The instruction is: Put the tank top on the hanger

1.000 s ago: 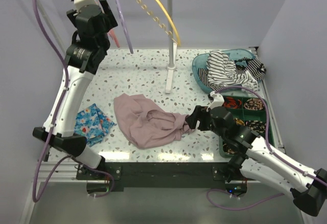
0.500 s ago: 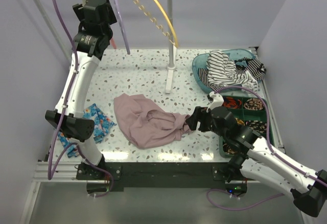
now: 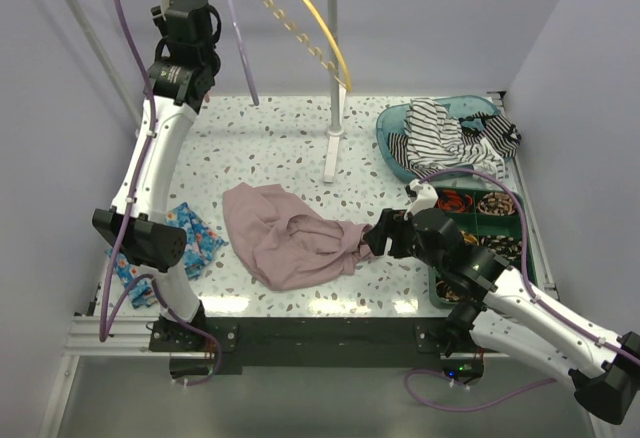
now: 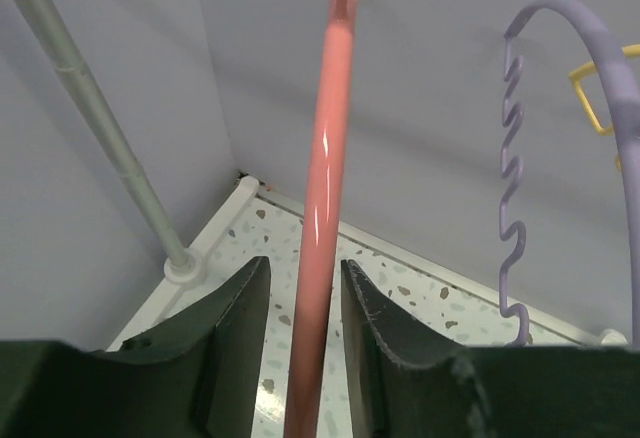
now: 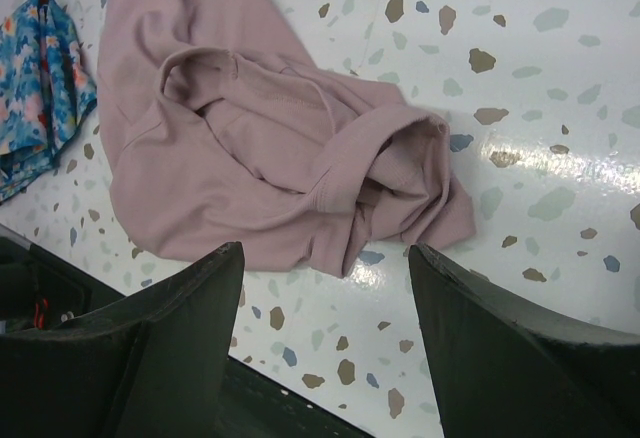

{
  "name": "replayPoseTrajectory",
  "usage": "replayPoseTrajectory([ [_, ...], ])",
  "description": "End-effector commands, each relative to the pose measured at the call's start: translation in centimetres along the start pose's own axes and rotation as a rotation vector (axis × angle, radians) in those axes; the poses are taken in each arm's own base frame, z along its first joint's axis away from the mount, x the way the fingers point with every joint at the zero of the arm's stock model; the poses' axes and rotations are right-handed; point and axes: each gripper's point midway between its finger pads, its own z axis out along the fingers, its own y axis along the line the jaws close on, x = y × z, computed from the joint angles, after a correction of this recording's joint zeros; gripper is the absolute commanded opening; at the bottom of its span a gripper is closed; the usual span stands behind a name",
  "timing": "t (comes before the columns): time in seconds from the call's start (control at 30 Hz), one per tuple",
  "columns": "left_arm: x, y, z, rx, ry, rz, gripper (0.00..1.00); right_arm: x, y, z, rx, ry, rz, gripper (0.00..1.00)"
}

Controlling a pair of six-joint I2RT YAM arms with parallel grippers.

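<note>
The tank top (image 3: 285,233) is a crumpled dusty-pink heap on the speckled table, also in the right wrist view (image 5: 260,158). My right gripper (image 3: 372,240) hovers at its right edge, open, with nothing between its fingers (image 5: 325,258). My left gripper (image 3: 190,33) is raised at the back left. In the left wrist view the coral-pink hanger (image 4: 325,208) runs up between its fingers (image 4: 303,268). The jaws are drawn in close on both sides of the hanger, and a thin gap still shows on the left side. In the top view the hanger is hidden behind the left arm.
A lilac hanger (image 4: 512,188) and a yellow hanger (image 3: 305,28) hang from the white stand (image 3: 333,108). A blue basket (image 3: 395,123) holds a striped garment (image 3: 440,133). A blue floral cloth (image 3: 185,238) lies at the left. A green tray (image 3: 437,293) sits at the right.
The left arm has moved slightly down and toward the back wall, and its jaws have narrowed around the coral hanger. The right arm and the tank top have not moved.
</note>
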Motion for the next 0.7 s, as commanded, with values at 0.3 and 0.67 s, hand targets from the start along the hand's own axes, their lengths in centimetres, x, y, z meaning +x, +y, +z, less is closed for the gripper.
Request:
replayPoseTrajectory([
  [0.3, -4.6, 2.6, -1.0, -0.037, -0.123, -0.007, 0.12, -1.3, 1.1, -0.2, -0.027, -0.024, -0.009, 0.71],
  [0.67, -9.7, 2.9, -3.9, 0.061, -0.247, -0.037, 0.0, -2.5, 1.5, 0.0, -0.02, -0.053, -0.036, 0.71],
])
